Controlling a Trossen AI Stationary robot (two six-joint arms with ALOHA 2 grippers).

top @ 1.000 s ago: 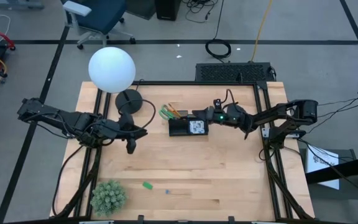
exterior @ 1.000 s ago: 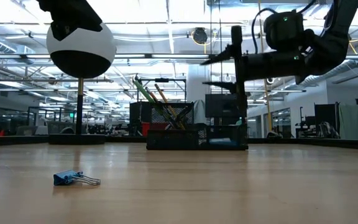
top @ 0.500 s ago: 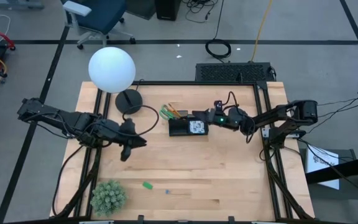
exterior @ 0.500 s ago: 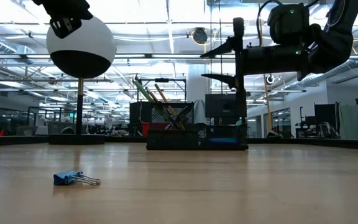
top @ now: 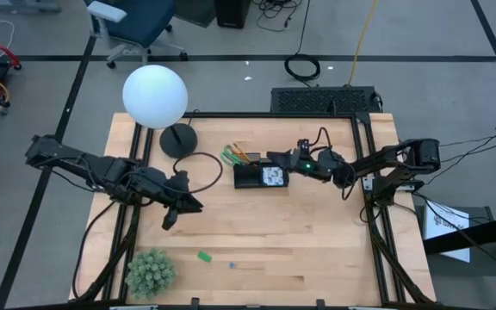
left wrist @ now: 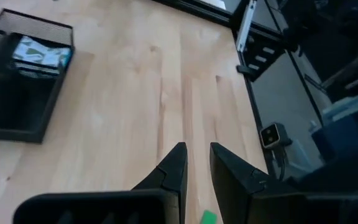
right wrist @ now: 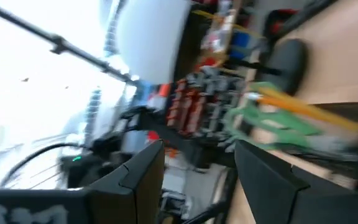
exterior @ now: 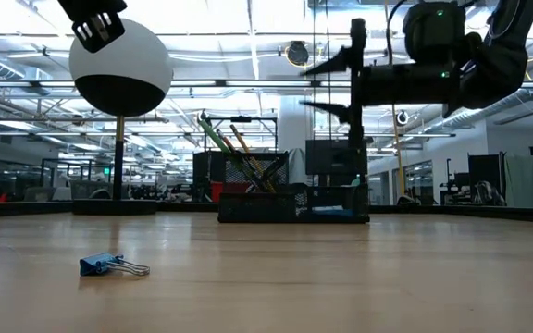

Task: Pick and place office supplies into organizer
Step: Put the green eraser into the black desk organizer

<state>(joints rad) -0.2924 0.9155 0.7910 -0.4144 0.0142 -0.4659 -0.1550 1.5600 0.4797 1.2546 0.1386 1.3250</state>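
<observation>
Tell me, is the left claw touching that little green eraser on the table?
Apart. In the high view the left gripper hangs over bare wood, with a clear stretch of table between it and the green eraser.

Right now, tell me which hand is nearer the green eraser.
Left. The left hand hovers just up-table and left of the green eraser; the right hand is far off, above the organizer.

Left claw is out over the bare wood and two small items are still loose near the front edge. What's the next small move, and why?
Probably carry the left claw on toward the green eraser and lower over it. Its fingers stand slightly apart with nothing between them, and the eraser lies loose on the table, nearer than the blue clip. The right claw hangs open above the organizer.
</observation>
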